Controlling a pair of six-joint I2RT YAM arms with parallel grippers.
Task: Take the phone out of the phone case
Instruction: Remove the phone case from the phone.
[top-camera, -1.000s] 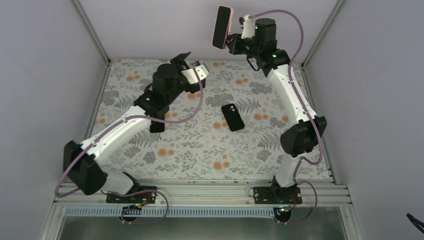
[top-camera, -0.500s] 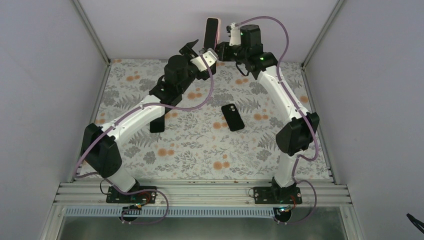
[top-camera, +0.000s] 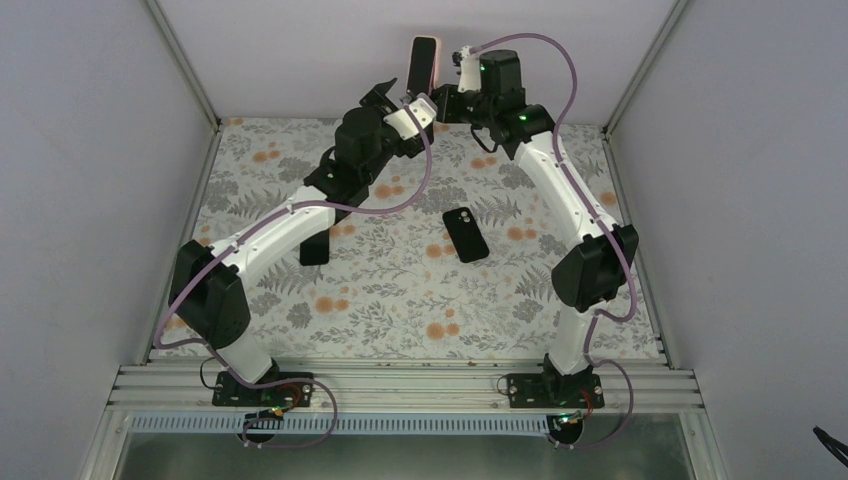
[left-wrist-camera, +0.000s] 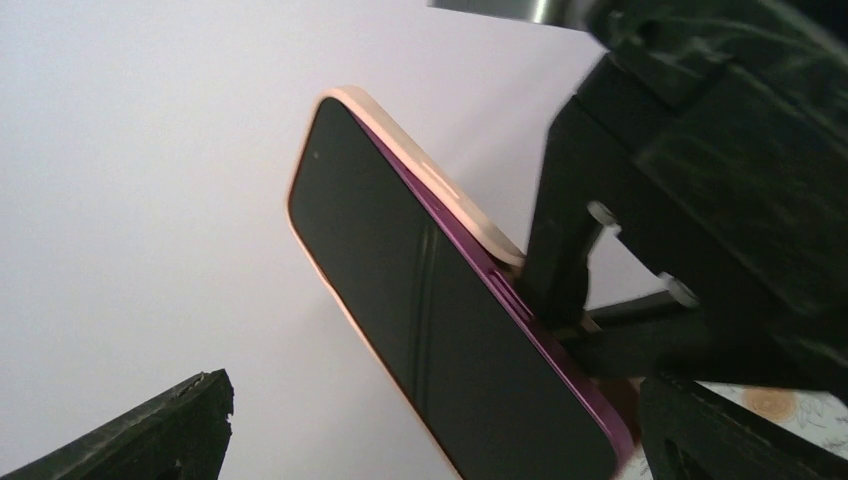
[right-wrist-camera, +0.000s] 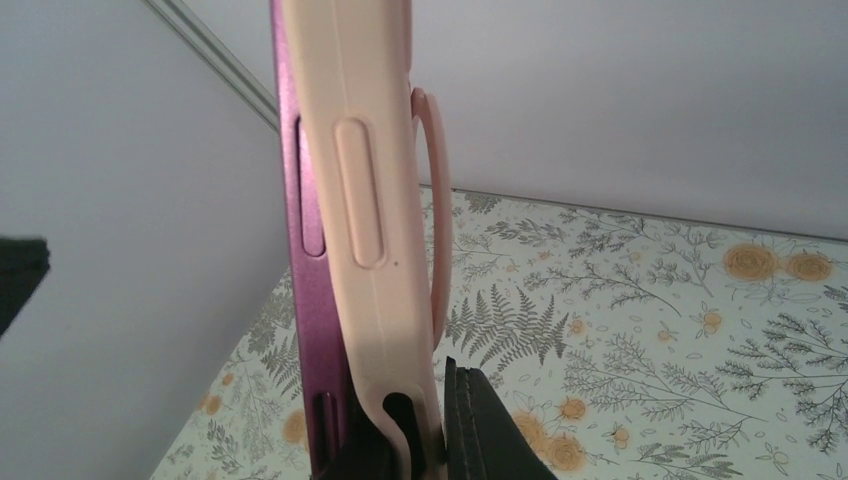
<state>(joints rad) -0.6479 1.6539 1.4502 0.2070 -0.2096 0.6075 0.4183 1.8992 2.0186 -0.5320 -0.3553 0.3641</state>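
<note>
A: What has moved over the floral-patterned table (top-camera: 400, 300)?

B: Both arms. Within the last second the white-and-black left arm (top-camera: 300, 215) shifted a little, already high up near the table's far edge. The right arm (top-camera: 560, 170) swung its load inward along that edge to meet it. In the last half-second neither has shifted much.

A: Where's the phone?

B: High above the table's far edge, upright. It's a purple-edged, dark-screened phone (left-wrist-camera: 440, 330) in a pale pink soft case (right-wrist-camera: 365, 200) with a ring on its back. The right jaws are clamped on the case's lower end.

A: Anything else?

B: A flat black phone-shaped slab (top-camera: 466, 234) lies at the table's middle.

A: And the left jaws?

B: Spread wide, holding nothing. The screen faces them, and their fingers (left-wrist-camera: 150, 430) sit either side without touching it.

A: Meaning?

B: I'd judge a two-arm peel is set up. The phone looks partly out of the case along one side.
</note>
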